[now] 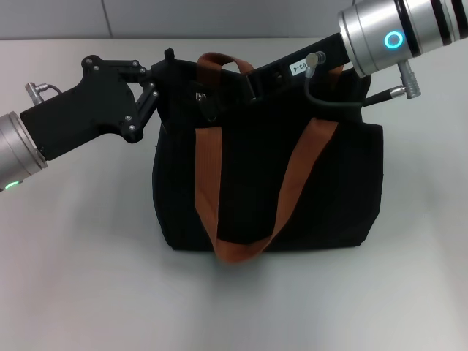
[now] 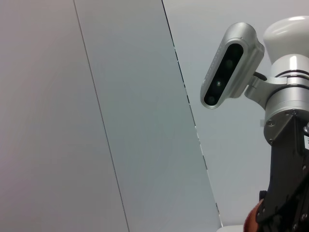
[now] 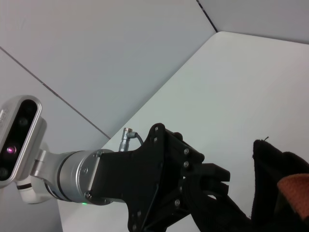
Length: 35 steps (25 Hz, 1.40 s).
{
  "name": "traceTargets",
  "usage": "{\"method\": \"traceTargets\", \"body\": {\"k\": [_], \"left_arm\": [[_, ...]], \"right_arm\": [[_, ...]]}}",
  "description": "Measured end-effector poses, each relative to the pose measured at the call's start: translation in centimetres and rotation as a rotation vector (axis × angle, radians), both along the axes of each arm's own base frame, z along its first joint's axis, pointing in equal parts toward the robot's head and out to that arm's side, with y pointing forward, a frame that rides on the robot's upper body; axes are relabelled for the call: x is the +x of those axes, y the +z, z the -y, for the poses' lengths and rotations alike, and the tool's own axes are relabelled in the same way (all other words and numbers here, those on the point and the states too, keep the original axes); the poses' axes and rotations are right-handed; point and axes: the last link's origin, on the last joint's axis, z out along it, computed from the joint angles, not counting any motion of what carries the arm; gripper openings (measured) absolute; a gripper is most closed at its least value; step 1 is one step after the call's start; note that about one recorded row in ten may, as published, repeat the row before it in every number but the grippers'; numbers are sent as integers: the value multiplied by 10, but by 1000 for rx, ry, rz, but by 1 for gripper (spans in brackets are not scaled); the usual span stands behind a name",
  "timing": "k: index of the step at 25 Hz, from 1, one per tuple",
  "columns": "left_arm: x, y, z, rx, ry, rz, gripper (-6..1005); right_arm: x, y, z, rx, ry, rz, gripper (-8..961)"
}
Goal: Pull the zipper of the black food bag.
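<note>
The black food bag [image 1: 322, 190] stands upright in the middle of the table, and its brown-orange straps [image 1: 208, 183] hang down its front. My left gripper [image 1: 167, 69] comes in from the left and is shut on the bag's top left corner. It also shows in the right wrist view [image 3: 212, 176], against the bag's corner [image 3: 275, 164]. A small grey zipper pull [image 1: 207, 107] hangs at the top edge, just right of the left gripper. My right gripper [image 1: 252, 89] reaches in from the upper right over the bag's top edge, with its fingertips at the pull and in front of the straps.
The bag stands on a pale table [image 1: 80, 278] with a grey panelled wall [image 2: 120, 96] behind. The left wrist view shows my right arm [image 2: 289, 154] with its wrist camera [image 2: 227, 63] and a bit of strap [image 2: 251, 220].
</note>
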Motion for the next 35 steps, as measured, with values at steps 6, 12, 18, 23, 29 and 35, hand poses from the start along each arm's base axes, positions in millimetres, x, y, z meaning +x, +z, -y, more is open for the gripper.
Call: {"method": "traceTargets", "body": {"k": [6,12,18,23,29,35], "left_arm": [[0,0,0,0,0,0,29],[-2,0,2,-2,2,3,29],[-2,1,2,-3,4,3,29],[-2,2,2,3,8,11,29],[-2,3,2,10,11,20,29],[-4,4,2,12,15,21,29]], "right_arm": [[-3,-3,1,-8,2,4,67],[-3,-1,-1,6,-13,7,38],[-5,3,-2,22,-21,16,-3],[-1,10,-3,49,-43,52,-2],[3,16,2,75,-58,89,-2],[8,24,12,117,-88,135,-3]]}}
